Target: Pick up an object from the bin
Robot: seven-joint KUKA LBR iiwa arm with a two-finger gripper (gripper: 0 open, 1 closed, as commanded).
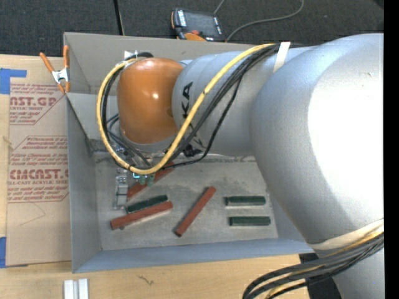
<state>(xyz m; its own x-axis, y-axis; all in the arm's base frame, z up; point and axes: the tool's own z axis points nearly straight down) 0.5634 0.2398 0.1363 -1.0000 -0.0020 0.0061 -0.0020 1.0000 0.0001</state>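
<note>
the pincer (131, 184) is seen low in the left part of the bin (84, 185), over a red-brown stick (156, 177) lying just above a dark green stick (148, 203). whether it is clenched or released cannot be told.

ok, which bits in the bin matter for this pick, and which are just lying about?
In play: claw; red-brown stick right beside it, left of bin.
Lying about: dark green stick and long red stick just below; slanted red stick at centre; upper green bar, lower green bar at right.
</note>
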